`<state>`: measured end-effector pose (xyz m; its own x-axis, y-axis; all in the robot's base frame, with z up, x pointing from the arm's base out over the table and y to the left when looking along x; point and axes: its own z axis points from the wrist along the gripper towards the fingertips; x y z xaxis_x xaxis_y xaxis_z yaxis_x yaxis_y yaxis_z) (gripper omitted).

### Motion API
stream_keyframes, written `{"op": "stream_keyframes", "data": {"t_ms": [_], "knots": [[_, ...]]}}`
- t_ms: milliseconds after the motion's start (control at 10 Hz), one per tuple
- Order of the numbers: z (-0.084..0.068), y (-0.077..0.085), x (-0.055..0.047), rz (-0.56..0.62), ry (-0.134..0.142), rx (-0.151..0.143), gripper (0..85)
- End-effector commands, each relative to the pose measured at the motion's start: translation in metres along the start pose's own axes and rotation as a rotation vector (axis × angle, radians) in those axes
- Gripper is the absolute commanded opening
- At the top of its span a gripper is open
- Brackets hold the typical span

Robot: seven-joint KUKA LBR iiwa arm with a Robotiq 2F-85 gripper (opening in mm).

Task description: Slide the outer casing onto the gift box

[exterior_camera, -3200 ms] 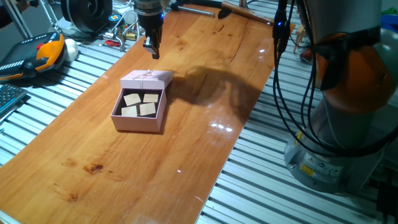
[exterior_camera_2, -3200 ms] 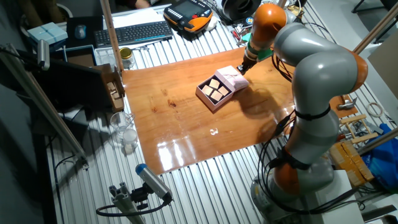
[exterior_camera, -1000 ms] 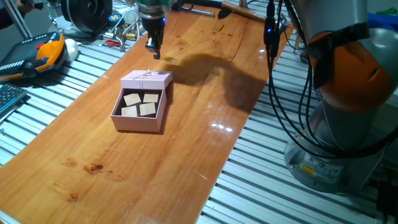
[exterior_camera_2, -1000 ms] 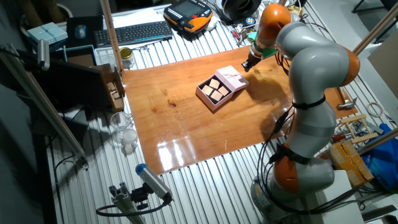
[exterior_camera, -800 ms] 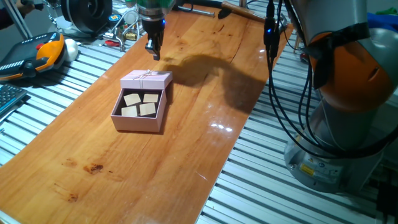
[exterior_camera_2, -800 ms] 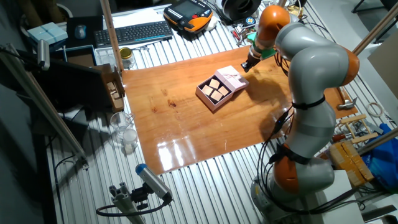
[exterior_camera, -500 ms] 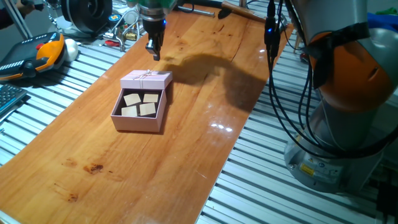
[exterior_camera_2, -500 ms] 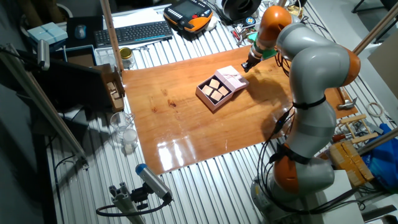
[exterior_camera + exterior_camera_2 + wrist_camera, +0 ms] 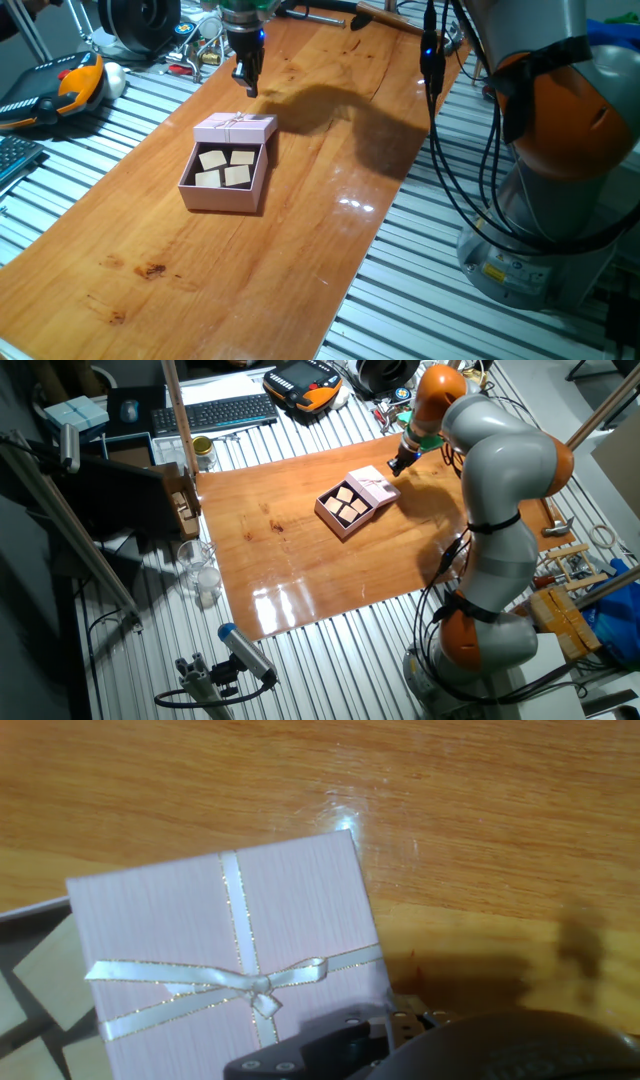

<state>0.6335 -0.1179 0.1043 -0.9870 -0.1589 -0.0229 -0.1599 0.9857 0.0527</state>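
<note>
Around the middle of the wooden table sits the gift box, a shallow pink tray with four tan squares showing, its open top facing up. Its far end runs under the outer casing, the pink cover with a pale ribbon bow on top, so the two already overlap a little and most of the tray is still bare. That lineup suits the job: the cover looks to be aimed along the tray, and a push on its far edge toward the tray should carry it over the squares. Beyond the cover, the gripper hangs above the wood, apart from the cover and holding nothing; its fingers look close together from the fixed views, but I cannot tell for sure whether they are shut. The hand view looks straight down on the bow and the cover's far corner, which suggests the arm is placing itself behind the cover to press it forward. Farther back, cables and an orange-and-black handheld controller lie on the metal bench.
</note>
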Motion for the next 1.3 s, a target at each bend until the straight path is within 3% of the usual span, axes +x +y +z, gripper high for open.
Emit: {"op": "stream_keyframes", "data": {"t_ms": [0,100,400,1200], "knots": [[0.000,0.000,0.000,-0.001,0.001,0.008,0.0],[0.000,0.000,0.000,-0.035,-0.006,0.025,0.0],[0.003,-0.004,-0.003,-0.038,-0.010,-0.006,0.0],[0.018,-0.021,-0.021,-0.047,-0.022,-0.019,0.0]]}}
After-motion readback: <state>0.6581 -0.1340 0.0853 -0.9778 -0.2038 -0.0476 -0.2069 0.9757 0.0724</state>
